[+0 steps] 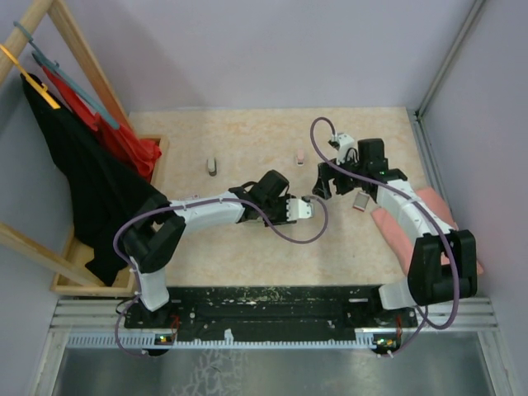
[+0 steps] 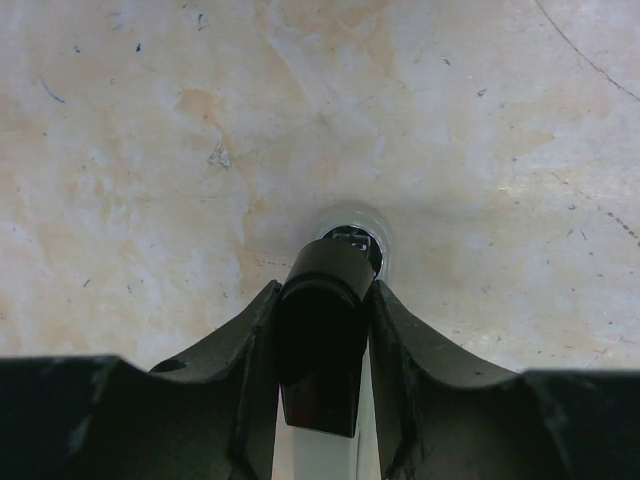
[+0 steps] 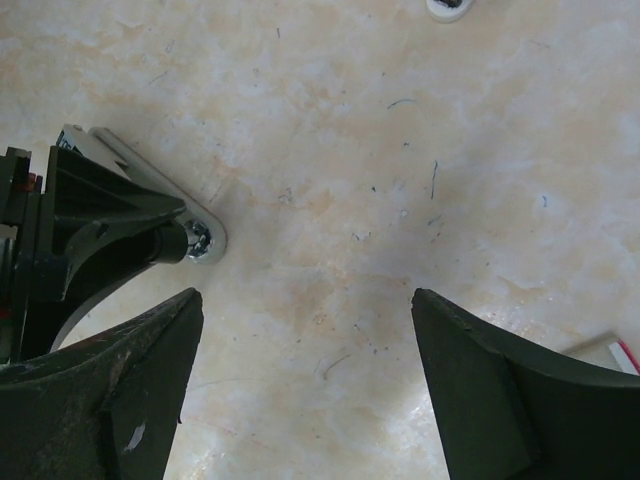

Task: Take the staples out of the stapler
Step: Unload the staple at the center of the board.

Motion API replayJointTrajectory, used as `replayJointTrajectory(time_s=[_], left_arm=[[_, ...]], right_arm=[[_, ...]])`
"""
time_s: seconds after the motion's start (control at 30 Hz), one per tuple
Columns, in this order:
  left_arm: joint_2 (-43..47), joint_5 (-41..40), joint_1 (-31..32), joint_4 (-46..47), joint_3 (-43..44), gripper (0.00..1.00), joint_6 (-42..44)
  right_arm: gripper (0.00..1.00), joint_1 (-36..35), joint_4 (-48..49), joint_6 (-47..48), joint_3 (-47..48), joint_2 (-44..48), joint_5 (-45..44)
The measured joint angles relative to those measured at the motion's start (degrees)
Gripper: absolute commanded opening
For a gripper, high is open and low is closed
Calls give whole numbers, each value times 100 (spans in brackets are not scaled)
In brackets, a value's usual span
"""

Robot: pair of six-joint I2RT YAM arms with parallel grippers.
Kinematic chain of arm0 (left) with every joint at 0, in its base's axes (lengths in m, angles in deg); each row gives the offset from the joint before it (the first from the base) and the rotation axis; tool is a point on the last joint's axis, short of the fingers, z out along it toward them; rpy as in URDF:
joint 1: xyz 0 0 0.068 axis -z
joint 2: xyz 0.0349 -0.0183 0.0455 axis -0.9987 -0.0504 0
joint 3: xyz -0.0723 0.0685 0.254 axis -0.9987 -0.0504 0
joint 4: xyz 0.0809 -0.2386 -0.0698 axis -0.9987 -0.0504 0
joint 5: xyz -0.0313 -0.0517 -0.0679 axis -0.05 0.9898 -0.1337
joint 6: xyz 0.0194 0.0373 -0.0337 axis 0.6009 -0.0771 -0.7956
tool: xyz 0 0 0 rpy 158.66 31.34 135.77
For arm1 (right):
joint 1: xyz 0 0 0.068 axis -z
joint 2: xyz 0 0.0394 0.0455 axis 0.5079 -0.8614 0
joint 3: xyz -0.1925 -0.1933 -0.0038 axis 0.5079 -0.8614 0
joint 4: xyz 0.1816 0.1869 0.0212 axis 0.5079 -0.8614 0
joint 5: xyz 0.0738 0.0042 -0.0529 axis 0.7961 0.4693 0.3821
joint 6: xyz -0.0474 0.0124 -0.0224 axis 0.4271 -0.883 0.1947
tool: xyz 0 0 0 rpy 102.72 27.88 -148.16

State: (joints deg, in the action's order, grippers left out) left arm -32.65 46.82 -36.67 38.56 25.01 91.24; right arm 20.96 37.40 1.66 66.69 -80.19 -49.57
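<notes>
Left arm [image 1: 206,210] stretches low across toward 3 o'clock, the left tool [image 2: 320,300] clamped on both sides of a black stapler [image 2: 318,350]. Right arm [image 1: 408,210] reaches up from 5 o'clock, elbow bent, wrist turned toward 9 o'clock. The right tool [image 3: 305,335] is spread wide and holds nothing, near its partner.

A robotics lab test cell is indicated. A left arm [image 1: 206,210] and a right arm [image 1: 404,206] are bolted to a black base plate [image 1: 272,299] on an aluminium rail [image 1: 91,318]. The marbled beige desk [image 1: 247,140] is enclosed by plain lilac panels [image 1: 272,49], and a wooden rack [image 1: 78,48] hung with garments [image 1: 78,181] is set at its left edge.
</notes>
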Motion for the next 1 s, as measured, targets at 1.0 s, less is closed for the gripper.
replayJointTrajectory(time_s=[1.0], left_arm=[[498, 570, -673, 581, -66, 0, -1532]], right_arm=[[56, 0, -415, -1178, 811, -1762, 1329]])
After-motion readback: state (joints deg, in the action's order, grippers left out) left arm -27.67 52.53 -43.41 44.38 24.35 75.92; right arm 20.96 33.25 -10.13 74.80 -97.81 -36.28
